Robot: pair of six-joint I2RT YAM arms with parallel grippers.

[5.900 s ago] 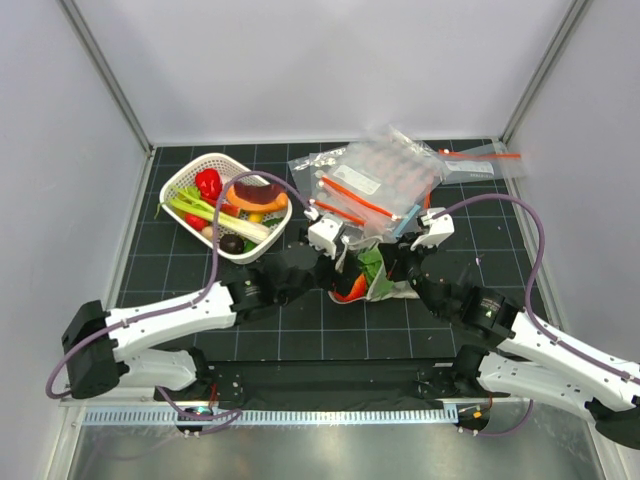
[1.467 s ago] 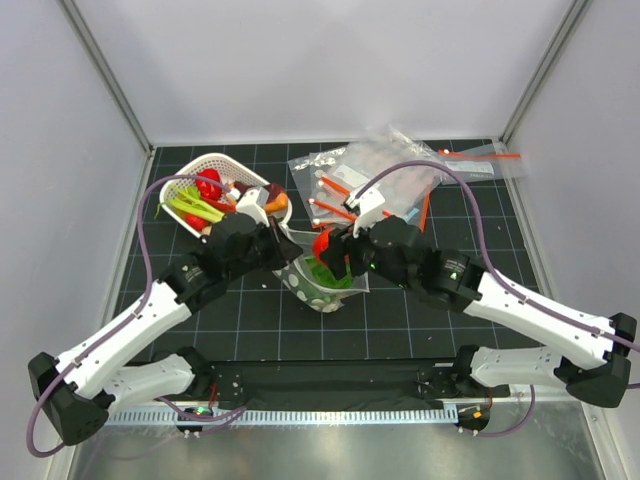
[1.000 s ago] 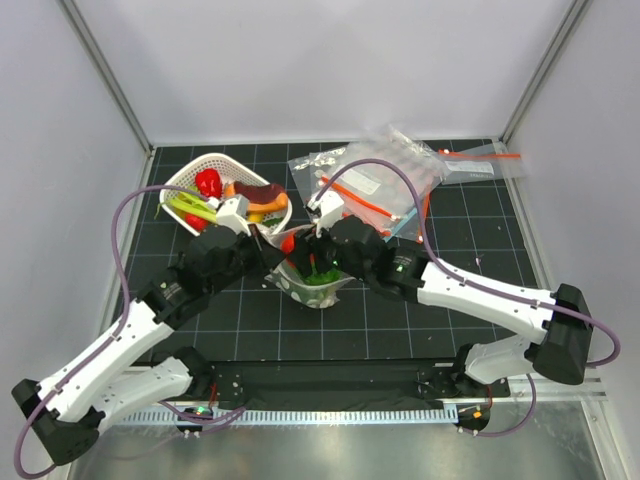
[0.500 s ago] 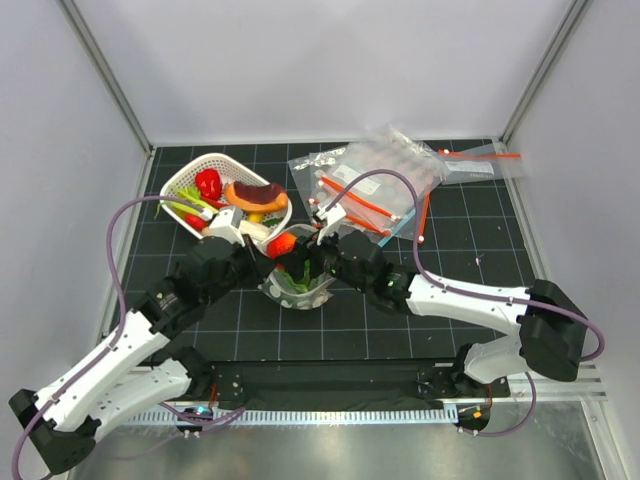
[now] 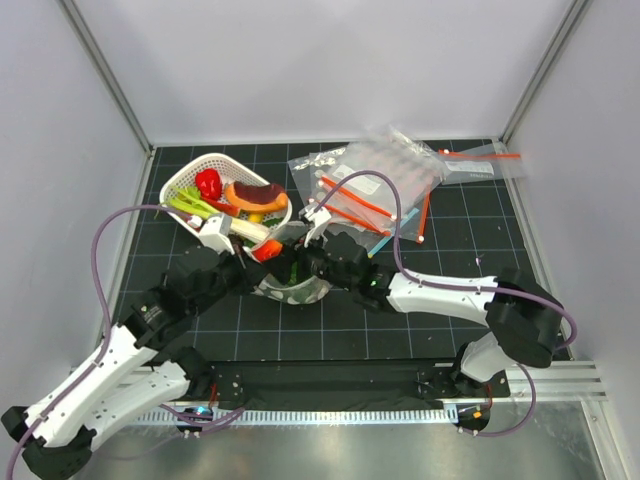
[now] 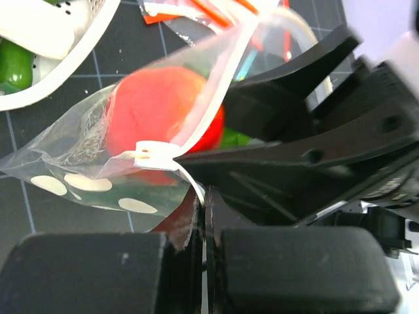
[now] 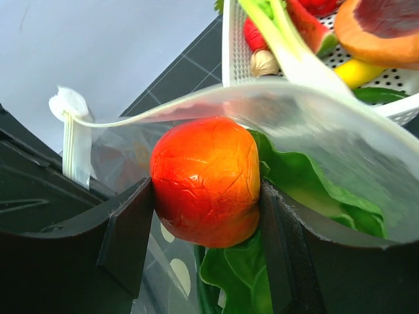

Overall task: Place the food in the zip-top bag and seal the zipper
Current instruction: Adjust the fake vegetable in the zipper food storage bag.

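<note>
Now nearer the basket (image 5: 170, 183), left gripper (image 6: 204, 210) pinches the polka-dot bag (image 6: 72, 184) open; right gripper (image 7: 206, 199) grips the orange-red piece (image 7: 206, 173) at its mouth, lettuce (image 7: 308, 186) already inside.

We find the zip-top bag (image 5: 300, 292) hemmed in — basket (image 5: 172, 183) at ten o'clock, plain-bag pile (image 5: 385, 170) at one, left arm (image 5: 150, 315) at eight, right arm (image 5: 440, 295) at three — bare bench (image 5: 320, 330) opens at six.

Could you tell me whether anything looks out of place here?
Nothing is spilled or damaged. The orange-red piece sits only at the mouth of the polka-dot bag, gripped by the right claw, beside the lettuce. The left claw pinches the bag's edge. The plain bags behind lie in a messy heap.
</note>
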